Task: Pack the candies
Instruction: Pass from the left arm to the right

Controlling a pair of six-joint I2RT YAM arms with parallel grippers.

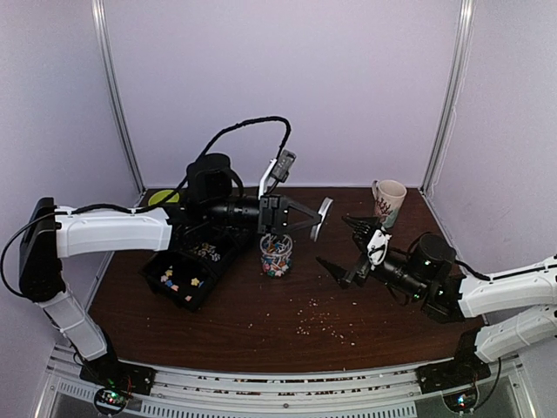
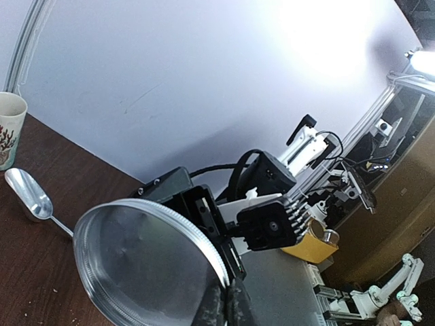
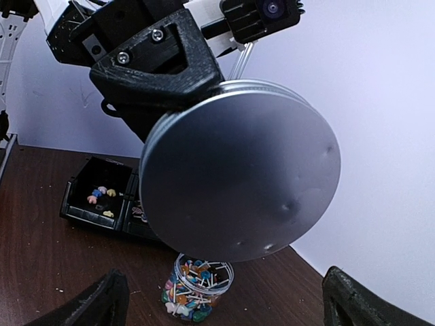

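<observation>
The candies fill a clear open jar point(image 1: 276, 254) at the table's middle; in the right wrist view the jar point(image 3: 197, 288) shows them mixed with thin white sticks. More candies point(image 1: 178, 277) lie in a black tray point(image 1: 209, 283) to the left. My left gripper point(image 1: 313, 218) is shut on the rim of a round silver lid point(image 1: 325, 216), held on edge above and right of the jar. Its fingers point(image 2: 228, 305) pinch the lid point(image 2: 143, 265) at the rim. My right gripper point(image 1: 332, 239) stands open to the right of the jar, with nothing between its fingers point(image 3: 102, 302).
A patterned mug point(image 1: 388, 200) stands at the back right, and a metal scoop point(image 2: 27, 193) lies near it. A green object point(image 1: 161, 198) sits behind the tray. Pale crumbs point(image 1: 318, 320) are scattered over the front of the brown table. White walls close in three sides.
</observation>
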